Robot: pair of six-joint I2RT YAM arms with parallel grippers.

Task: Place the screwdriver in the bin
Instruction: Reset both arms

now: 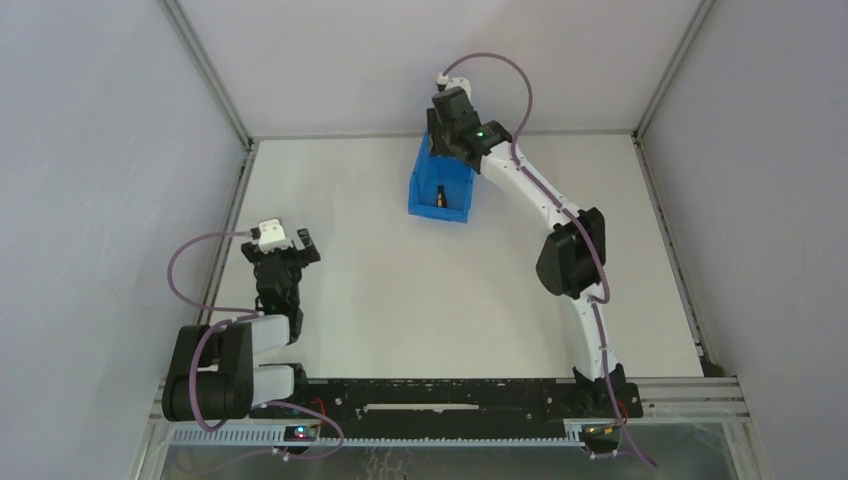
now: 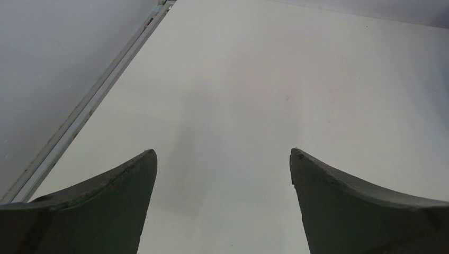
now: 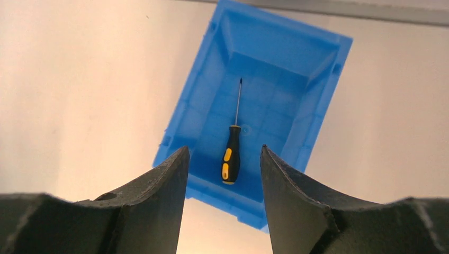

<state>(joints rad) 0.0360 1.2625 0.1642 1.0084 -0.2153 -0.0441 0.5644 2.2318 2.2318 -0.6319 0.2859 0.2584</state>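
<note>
**Screwdriver lies in the bin, both grippers empty**

Top external view: the bin [image 1: 424, 186] stands on the white table [image 1: 380, 290] in the upper middle of the frame, close to the back wall. The screwdriver [image 1: 441, 198] shows as a small dark shape on the bin's floor, toward its lower edge. The right gripper [image 1: 445, 140] hangs over the bin's upper end, with its arm stretched up from the lower right. The left gripper [image 1: 282, 250] sits at the left of the frame, well apart from the bin, and its arm is folded low beside it.

Left wrist view: the two dark fingers [image 2: 122, 190] rise from the bottom corners, spread wide. Only bare table shows between them, so this gripper has hold of nothing.

Right wrist view: the fingers [image 3: 159, 185] stand partly apart with nothing clamped between them. Through the gap and above it the bin fills the middle of the frame. The screwdriver lies flat on the bin's floor, with its black and yellow handle toward the bottom of the frame and its thin shaft pointing up. It is clear of both fingers.
</note>
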